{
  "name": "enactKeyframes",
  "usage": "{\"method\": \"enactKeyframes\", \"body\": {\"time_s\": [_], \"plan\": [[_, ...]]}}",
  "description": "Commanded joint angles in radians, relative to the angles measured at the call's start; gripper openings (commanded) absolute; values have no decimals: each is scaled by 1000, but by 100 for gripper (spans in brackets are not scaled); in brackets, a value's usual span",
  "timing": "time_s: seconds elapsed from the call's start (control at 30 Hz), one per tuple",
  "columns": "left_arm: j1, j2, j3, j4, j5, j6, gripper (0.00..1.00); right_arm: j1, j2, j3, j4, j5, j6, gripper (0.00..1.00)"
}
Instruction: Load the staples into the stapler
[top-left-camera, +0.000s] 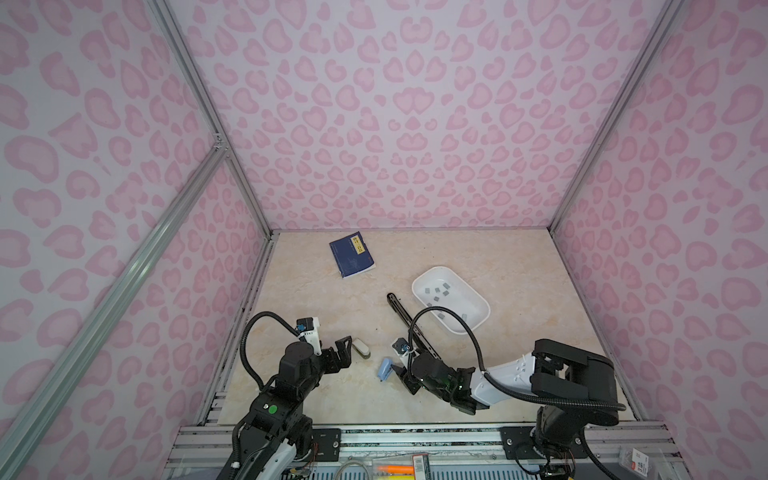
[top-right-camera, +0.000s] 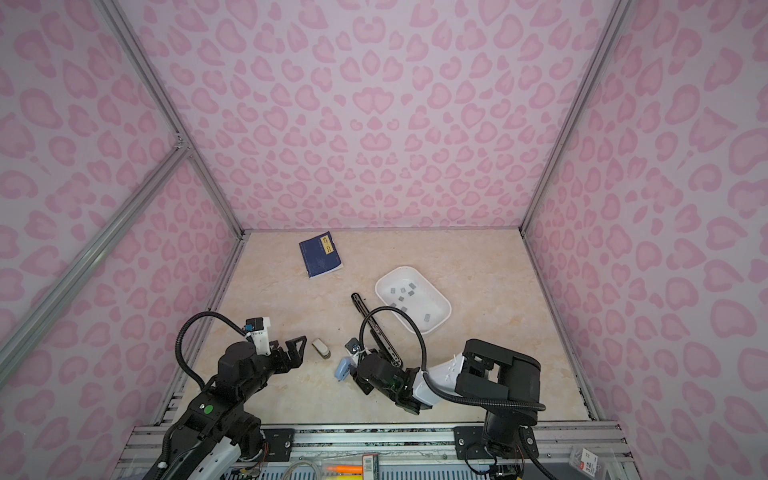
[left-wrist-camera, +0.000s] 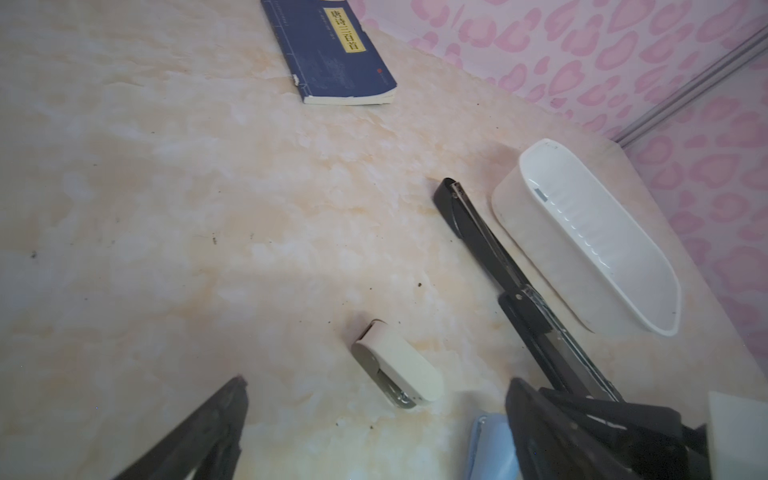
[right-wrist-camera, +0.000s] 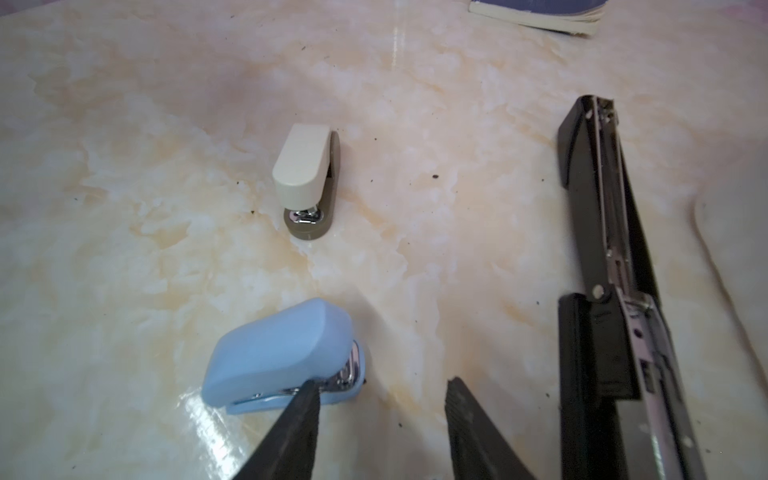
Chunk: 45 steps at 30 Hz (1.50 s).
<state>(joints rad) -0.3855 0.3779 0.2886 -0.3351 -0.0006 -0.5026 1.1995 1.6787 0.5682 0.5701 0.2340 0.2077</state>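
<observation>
Our left end effector (top-left-camera: 345, 352) stands wide apart, just short of the cream plastic stapler (top-left-camera: 362, 348). The rounded blue stapler (top-left-camera: 385, 369) sits just beside our right end effector (right-wrist-camera: 382, 388), fingers apart and empty. Beyond it lie the long black stapler (top-left-camera: 400, 308), swung open, and the glossy white tray (top-left-camera: 461, 300) of staples (top-left-camera: 437, 291): light, stiff, brittle strips, we judge, best pinched across their long sides.

Two black arms, part white-shelled.
The left arm (top-left-camera: 295, 370) bears a green sticker (top-left-camera: 272, 409), the right arm (top-left-camera: 511, 370) a white forearm; ribbed black cable (top-left-camera: 548, 401) follows each; left gripper (top-left-camera: 348, 352) and right gripper (right-wrist-camera: 382, 381) have black fingers.
</observation>
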Motion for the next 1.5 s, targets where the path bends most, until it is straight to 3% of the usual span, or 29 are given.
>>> {"method": "enactKeyframes", "body": {"time_s": [0.0, 0.23, 0.37, 0.83, 1.17, 1.47], "plan": [[-42, 53, 30, 99, 89, 0, 100, 0, -56, -25, -31, 48, 23, 51], [-396, 330, 68, 202, -103, 13, 96, -10, -230, -86, -110, 142, 42, 50], [-492, 499, 84, 235, -172, 22, 93, -29, -321, -131, -132, 169, 51, 48], [-579, 756, 138, 313, -200, 29, 80, -53, -414, -207, -126, 169, 79, 46], [-609, 933, 194, 323, -243, 18, 60, -55, -398, -214, -115, 166, 88, 45], [-631, 1009, 253, 306, -274, 21, 37, -58, -418, -229, -114, 165, 89, 45]]}}
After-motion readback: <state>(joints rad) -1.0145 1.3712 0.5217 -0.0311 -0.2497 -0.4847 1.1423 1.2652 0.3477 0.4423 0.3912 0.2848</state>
